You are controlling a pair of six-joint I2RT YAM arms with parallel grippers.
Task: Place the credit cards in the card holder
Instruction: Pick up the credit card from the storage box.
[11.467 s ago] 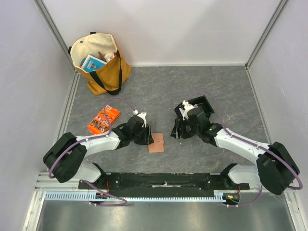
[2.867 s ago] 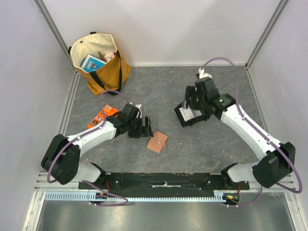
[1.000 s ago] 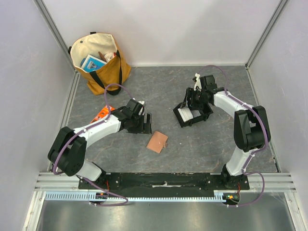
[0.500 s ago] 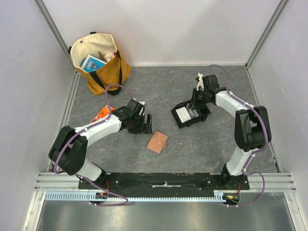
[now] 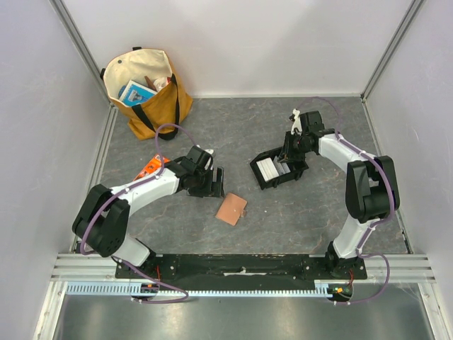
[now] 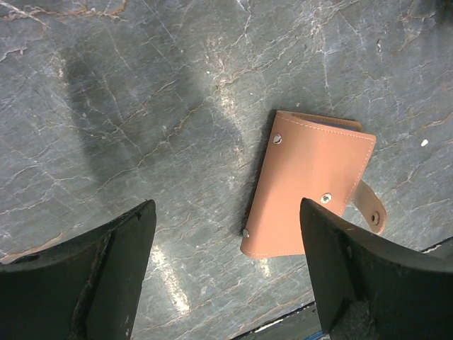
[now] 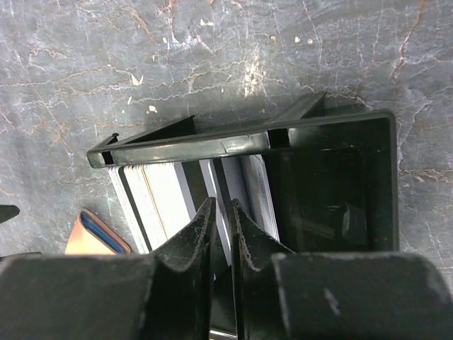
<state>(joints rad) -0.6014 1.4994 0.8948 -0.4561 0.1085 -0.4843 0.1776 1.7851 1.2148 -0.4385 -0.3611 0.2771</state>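
top external view: the grey marbled tabletop (image 5: 233, 134) carries a flat tan-brown leather card holder (image 5: 231, 210), lying folded shut near the middle of the near edge. the left gripper (image 5: 215, 183) hangs just beside it, on its far-left side. left wrist view: the left gripper (image 6: 226, 209) has its jaws wide apart above the card holder (image 6: 311, 185) and touches nothing; the snap strap sticks out at one side.

a black two-compartment plastic tray (image 5: 291, 172) sits right of centre. the white and pale-grey thin rectangular credit cards (image 5: 267, 168) stand in its left compartment. right wrist view: the right gripper (image 7: 223, 207) reaches into that compartment of the tray (image 7: 212, 145), its jaws drawn to a narrow slit among the credit cards (image 7: 159, 202).

a yellow-and-cream canvas tote bag (image 5: 145, 92) stands at the far-left corner.
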